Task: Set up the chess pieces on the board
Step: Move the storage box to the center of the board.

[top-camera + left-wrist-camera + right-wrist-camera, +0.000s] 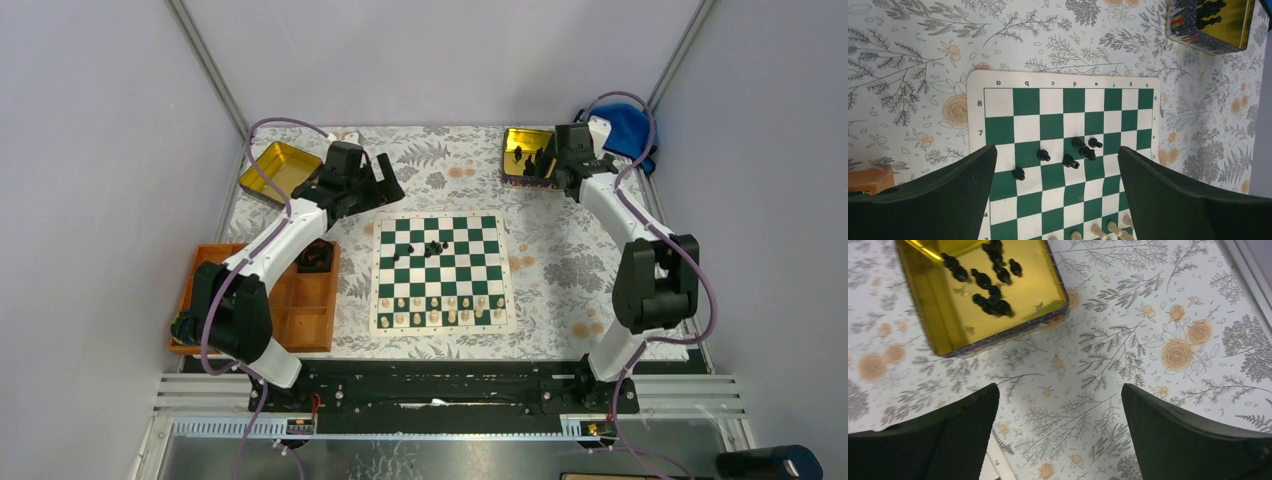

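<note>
**A:** Begin at the left gripper. How do its fingers stand?

**B:** They are spread wide with nothing between them. Straight under the gap lies the square flat chessboard of dark green and white squares. A loose cluster of small black chess pieces sits around rows five and six. It is a little toward the finger on the right of that wrist view.

**A:** And the right gripper?

**B:** It is also wide and empty, hanging over the flower-printed tablecloth. The gold rectangular metal tin lies ahead of its fingers and off to the left of its wrist view, clear of them. On the tin floor are the heaped black figures.

**A:** Which arm suits which, then?

**B:** I judge the left arm nearer the board cluster and the right nearer the tin.

**A:** Which way do the pieces point?

**B:** In the tin they lie on their sides with their long axes running several ways. No single closing line would suit them all, so the wrist would need turning for each piece. On the board they show only as small dark blobs from above. The left wrist view shows them standing upright.

**A:** Where should they go?

**B:** Rows seven and eight at the far edge are bare. The small cream-coloured chess figures fill the near rows.
</note>
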{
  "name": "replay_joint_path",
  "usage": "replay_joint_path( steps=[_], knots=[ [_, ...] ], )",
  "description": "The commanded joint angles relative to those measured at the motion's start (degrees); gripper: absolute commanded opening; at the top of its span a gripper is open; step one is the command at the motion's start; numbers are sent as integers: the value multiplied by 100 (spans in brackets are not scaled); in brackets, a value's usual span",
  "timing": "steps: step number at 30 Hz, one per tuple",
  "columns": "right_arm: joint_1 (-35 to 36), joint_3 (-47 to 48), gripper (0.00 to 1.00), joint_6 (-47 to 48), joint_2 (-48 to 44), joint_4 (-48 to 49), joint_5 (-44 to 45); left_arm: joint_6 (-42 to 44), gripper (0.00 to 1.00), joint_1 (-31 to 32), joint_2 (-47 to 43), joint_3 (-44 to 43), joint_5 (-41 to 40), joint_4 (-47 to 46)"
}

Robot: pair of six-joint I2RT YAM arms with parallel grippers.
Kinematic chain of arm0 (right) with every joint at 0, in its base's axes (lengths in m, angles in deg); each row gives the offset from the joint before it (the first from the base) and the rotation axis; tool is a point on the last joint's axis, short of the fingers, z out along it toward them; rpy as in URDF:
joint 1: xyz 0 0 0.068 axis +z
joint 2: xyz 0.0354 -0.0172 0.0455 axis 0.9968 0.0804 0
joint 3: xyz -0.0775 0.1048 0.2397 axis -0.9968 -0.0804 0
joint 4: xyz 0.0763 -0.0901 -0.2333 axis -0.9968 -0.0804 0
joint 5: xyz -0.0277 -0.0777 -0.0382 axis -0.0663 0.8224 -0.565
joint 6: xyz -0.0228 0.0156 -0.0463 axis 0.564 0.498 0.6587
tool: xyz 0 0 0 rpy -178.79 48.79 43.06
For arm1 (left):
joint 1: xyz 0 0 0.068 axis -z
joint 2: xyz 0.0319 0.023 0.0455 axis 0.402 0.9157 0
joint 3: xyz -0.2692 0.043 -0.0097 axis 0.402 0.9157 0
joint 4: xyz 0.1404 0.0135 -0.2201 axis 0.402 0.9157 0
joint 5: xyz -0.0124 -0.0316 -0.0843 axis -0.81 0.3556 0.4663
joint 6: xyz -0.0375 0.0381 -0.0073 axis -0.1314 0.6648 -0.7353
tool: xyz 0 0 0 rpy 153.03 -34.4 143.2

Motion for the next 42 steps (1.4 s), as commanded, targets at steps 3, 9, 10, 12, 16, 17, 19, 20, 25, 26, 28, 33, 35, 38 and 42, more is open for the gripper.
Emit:
replay_joint_path(
  steps=[3,9,10,12,16,17,19,20,25,26,28,33,35,38,42],
  knots=[
    [45,957,100,31,888,-657,766,-364,99,54,-265,242,-146,5],
    [-194,872,89,-28,1083,-169,146,-376,99,72,-312,481,-171,3],
    [-262,813,88,-30,1068,-44,24,-364,99,68,-332,508,-193,18],
    [-384,852,87,-45,1145,27,-92,-340,99,71,-358,560,-220,37],
    [-516,1101,87,-29,1418,-103,-147,-347,99,80,-360,678,-213,30],
    [-544,1143,87,-27,1475,-117,-181,-344,99,81,-342,698,-194,30],
    [-607,1215,87,-42,1605,-121,-261,-344,99,81,-286,706,-179,30],
    [-636,1240,86,-46,1667,-110,-353,-338,99,81,-254,701,-175,31],
    [-719,1473,85,-47,1964,-63,-594,-275,99,81,-122,557,-169,31],
    [-735,1542,85,-55,2026,-61,-610,-254,99,81,-96,533,-177,30],
    [-770,1687,85,-66,2163,-122,-623,-225,99,81,-54,483,-184,34],
    [-829,1931,85,-64,2366,-181,-715,-185,99,76,26,422,-109,61],
    [-829,1984,86,-65,2411,-186,-734,-174,99,81,22,439,-96,57],
    [-829,2079,86,-66,2468,-199,-819,-166,99,81,20,455,-83,58],
    [-830,2288,86,-48,2568,-239,-867,-166,99,81,13,424,-84,61]
  ],
)
